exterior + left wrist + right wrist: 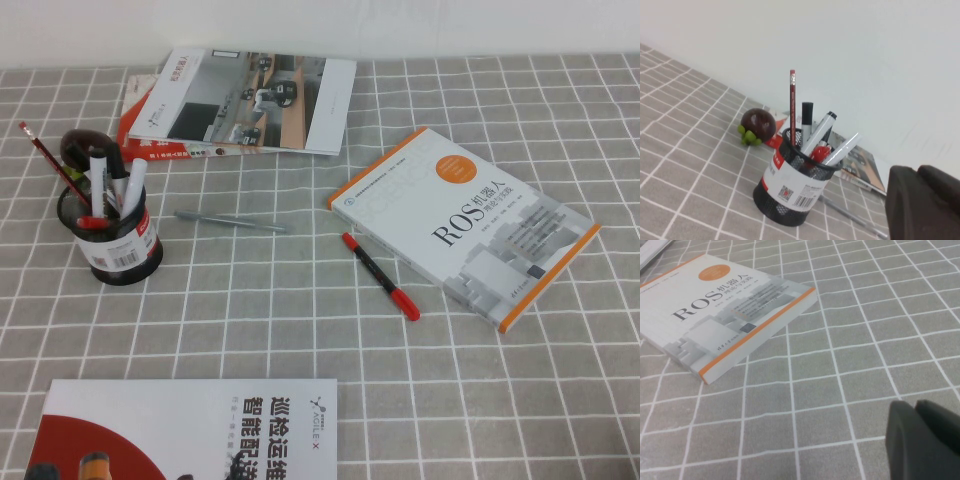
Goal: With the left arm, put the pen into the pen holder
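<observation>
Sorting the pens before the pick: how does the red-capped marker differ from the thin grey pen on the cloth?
The marker pen has a black barrel with red ends; the grey pen is silver-grey throughout and slimmer. The marker pen lies beside the ROS book; the grey pen lies nearer the pen holder. Both lie flat, outside the pen holder.

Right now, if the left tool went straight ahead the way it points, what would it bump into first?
Probably the pen holder, straight ahead of the shut left tool, though depth is unclear. The pen lies elsewhere.
</observation>
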